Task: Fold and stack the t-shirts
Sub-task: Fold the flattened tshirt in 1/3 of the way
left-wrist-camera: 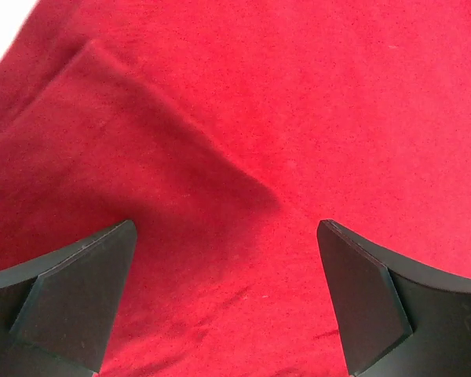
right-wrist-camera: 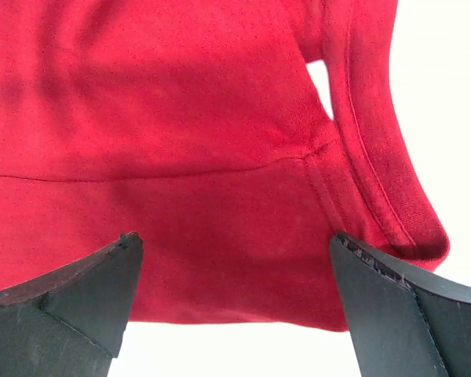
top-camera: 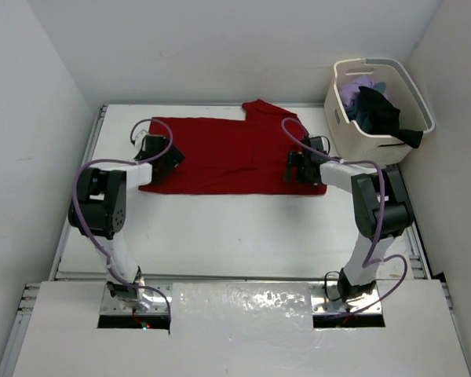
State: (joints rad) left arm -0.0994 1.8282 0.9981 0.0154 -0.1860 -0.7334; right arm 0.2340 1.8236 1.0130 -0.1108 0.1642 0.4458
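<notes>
A red t-shirt point(top-camera: 228, 157) lies folded lengthwise across the far half of the white table point(top-camera: 235, 236), with one sleeve pointing toward the back wall. The left gripper point(top-camera: 162, 157) is held over the shirt's left end and the right gripper point(top-camera: 297, 166) over its right end. The jaws of both are spread wide, and nothing is held between them.

In the wrist views only red cloth is seen below the fingers: a soft crease on the left, a sleeve seam and hem on the right. A black t-shirt point(top-camera: 381, 114) and a lavender t-shirt point(top-camera: 355, 88) lie in the cream laundry basket point(top-camera: 377, 141) at the far right corner. A teal one cannot be made out.

The first fold of the red shirt is judged to be already made. Next, cloth would need to be pinched at both ends and carried over evenly. No brand, label or writing can be read.
</notes>
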